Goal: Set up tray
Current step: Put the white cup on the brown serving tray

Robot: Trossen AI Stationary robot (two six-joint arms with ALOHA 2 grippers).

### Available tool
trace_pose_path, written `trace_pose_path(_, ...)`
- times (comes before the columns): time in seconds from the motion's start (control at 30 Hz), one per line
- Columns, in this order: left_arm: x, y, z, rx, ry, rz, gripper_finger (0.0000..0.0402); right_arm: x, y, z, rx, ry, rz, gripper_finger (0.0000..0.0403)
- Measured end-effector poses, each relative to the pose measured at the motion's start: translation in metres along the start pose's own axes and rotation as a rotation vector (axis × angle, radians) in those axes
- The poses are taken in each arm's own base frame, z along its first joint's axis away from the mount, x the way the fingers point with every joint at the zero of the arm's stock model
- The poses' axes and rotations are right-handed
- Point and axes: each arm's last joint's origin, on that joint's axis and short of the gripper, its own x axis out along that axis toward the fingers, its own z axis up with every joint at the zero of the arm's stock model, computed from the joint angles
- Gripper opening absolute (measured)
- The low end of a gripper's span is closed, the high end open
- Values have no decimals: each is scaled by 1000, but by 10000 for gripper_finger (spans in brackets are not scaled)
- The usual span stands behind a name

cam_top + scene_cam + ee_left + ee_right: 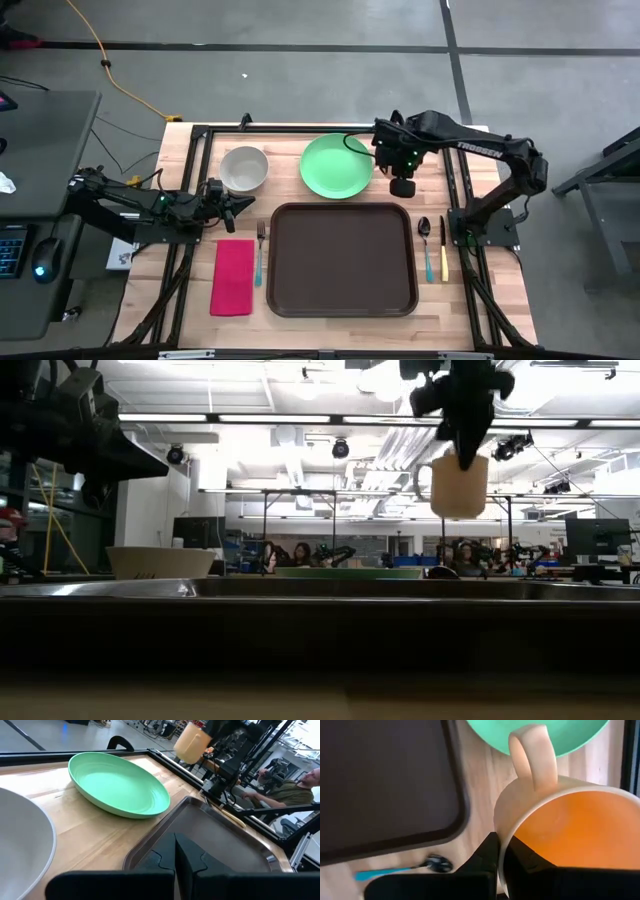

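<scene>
Tray: a large dark brown rectangular tray (342, 260) with rounded corners and a raised rim lies flat at the middle of the wooden table (290, 190), nearer the front edge. Nothing lies on it.
Right gripper: the right gripper (403, 186) hangs in the air above the table, just beyond the tray's far right corner and beside the green plate. Its two fingers are pinched together on the rim of a cream mug.
Mug: the mug (560, 825) is cream outside and orange inside, with a looped handle. In the low view it hangs clear of the table (459, 485), mouth upward under the gripper.
Left gripper: the left gripper (240, 205) waits well above the table near its left side, between the bowl and the napkin, pointing toward the tray. Its fingers are drawn together with nothing between them.
Green plate: a round green plate (337, 165) sits behind the tray, near its far edge but apart from it.
Bowl: a white bowl (244, 168) stands left of the plate.
Napkin: a red napkin (233, 276) lies left of the tray.
Fork: a fork (260, 252) with a blue handle lies between napkin and tray.
Spoon and knife: a spoon (426, 247) with a blue handle and a knife (443, 250) with a yellow handle lie side by side right of the tray.
</scene>
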Motion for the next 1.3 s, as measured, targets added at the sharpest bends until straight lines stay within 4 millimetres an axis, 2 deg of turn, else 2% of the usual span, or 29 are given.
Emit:
trace_pose_path(0.27,0,-3,4,-34,-37,-26,31,-21,33,4,92,-42,61,0)
trace_pose_path(0.47,0,-5,7,-52,-56,-48,31,-19,61,14,131,-22,101,0)
trace_pose_path(0.7,1,-7,7,-57,-54,-66,31,-11,87,41,124,6,133,0)
trace_pose_path(1.07,6,-17,10,-46,-49,-187,31,-19,100,90,127,-61,213,0)
trace_pose_path(1.3,9,-32,27,56,-67,-205,31,-18,103,111,128,-91,243,0)
